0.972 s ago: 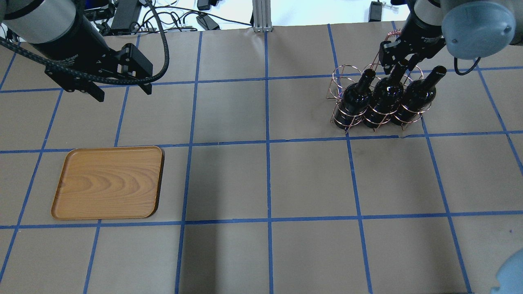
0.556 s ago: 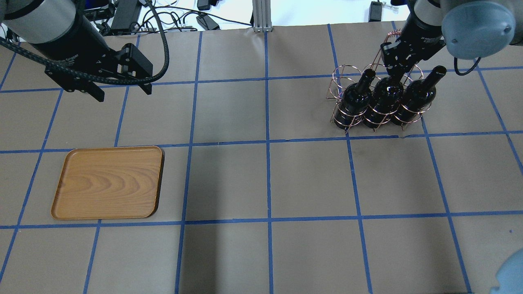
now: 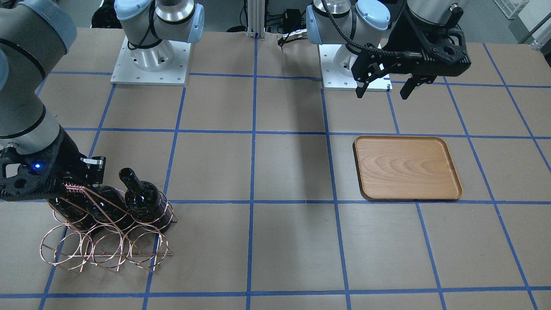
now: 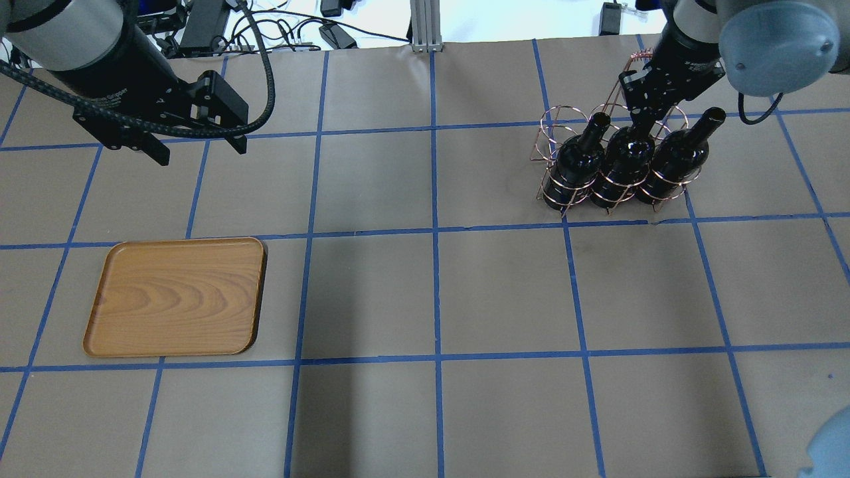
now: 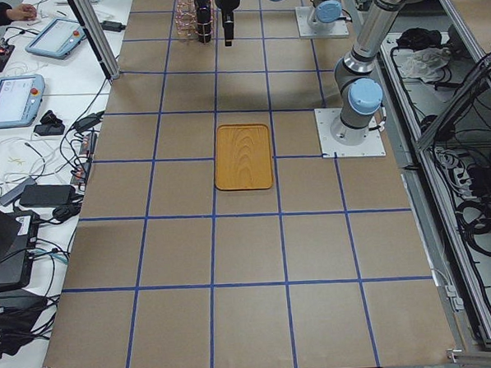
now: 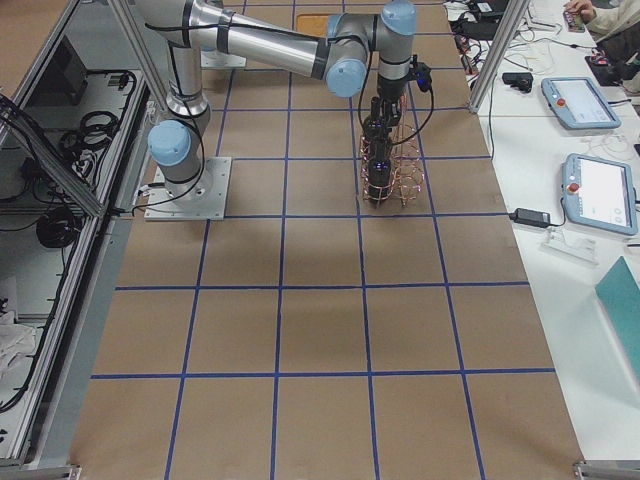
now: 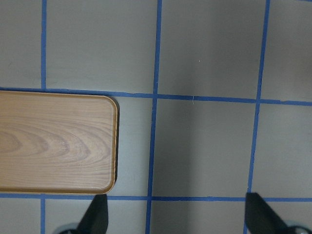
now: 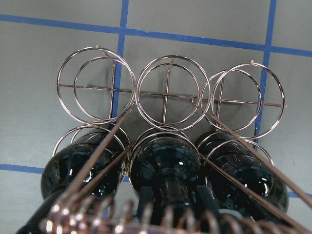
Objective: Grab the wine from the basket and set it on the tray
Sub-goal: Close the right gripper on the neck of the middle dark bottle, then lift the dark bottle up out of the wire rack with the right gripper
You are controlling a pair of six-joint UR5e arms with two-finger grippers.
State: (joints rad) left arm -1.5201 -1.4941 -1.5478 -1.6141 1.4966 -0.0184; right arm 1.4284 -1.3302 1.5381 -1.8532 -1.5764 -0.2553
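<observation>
Three dark wine bottles stand in the near row of the copper wire basket (image 4: 554, 123) at the far right. My right gripper (image 4: 643, 109) is shut on the neck of the middle bottle (image 4: 627, 156). In the right wrist view the middle bottle (image 8: 165, 165) sits between my fingers, under the coil handle (image 8: 97, 214). The wooden tray (image 4: 176, 299) lies bare at the near left and also shows in the left wrist view (image 7: 53, 141). My left gripper (image 4: 201, 151) is open and empty, in the air beyond the tray.
The basket's far row of rings (image 8: 165, 90) holds nothing. Blue tape lines grid the brown paper table (image 4: 431, 292). Cables and power bricks (image 4: 292, 33) lie past the table's far edge. The arm bases (image 3: 150, 56) stand on the robot's side.
My right gripper's fingers have closed in on the middle bottle's neck. The bottles, basket, tray and left arm have not moved.
</observation>
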